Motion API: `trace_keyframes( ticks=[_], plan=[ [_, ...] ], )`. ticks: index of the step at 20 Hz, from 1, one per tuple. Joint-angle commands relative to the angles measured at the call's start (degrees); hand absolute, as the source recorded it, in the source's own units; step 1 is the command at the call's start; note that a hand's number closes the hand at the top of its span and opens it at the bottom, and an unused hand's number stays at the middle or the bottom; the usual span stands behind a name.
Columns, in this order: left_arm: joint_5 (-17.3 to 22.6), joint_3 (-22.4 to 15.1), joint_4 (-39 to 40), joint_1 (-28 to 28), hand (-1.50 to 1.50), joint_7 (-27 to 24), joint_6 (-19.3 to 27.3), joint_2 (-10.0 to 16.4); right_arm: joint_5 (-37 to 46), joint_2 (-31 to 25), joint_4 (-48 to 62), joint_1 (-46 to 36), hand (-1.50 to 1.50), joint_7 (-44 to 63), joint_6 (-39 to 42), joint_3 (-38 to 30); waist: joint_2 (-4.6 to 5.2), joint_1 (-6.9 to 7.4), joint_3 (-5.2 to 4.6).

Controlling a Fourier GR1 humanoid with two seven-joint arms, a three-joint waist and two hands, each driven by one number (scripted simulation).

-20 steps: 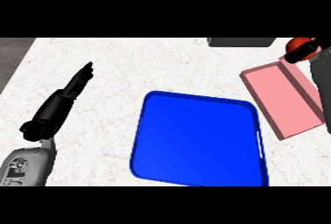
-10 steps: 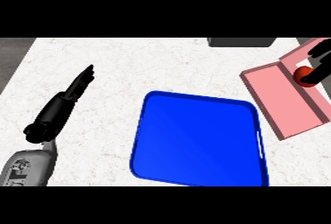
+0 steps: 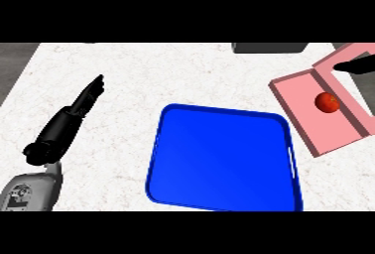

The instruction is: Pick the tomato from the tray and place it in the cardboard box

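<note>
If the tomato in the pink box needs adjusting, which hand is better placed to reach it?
Right. The right hand hovers beside the pink box where the tomato lies; the left hand rests left of the blue tray.

Small red round tomato point(image 3: 327, 102) lying inside the shallow pink open box point(image 3: 315, 126) at the right of the white marbled counter point(image 3: 183, 74), near the glossy blue rounded-rectangular tray point(image 3: 219, 163) at centre. Black left hand point(image 3: 73, 116), fingers straight, rests at left, apart from the tray. Black right hand point(image 3: 356, 65) shows at the right edge, over the box's far end.
</note>
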Motion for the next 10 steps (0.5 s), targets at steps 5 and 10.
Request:
trace_keyframes(
  ticks=[5,10],
  plan=[
    [-0.76,-0.10,-0.21,0.89,0.00,-1.31,0.56,-0.19,-17.78,-0.49,-1.31,0.48,-1.50,-4.13,-8.63,-19.02,0.28,0.33,-0.07],
    [-0.87,0.45,1.57,-2.02,0.00,0.01,1.14,-0.76,-22.44,0.49,-2.58,7.99,-1.50,-11.62,-10.34,-21.66,0.24,-0.06,-0.15]
  ],
)
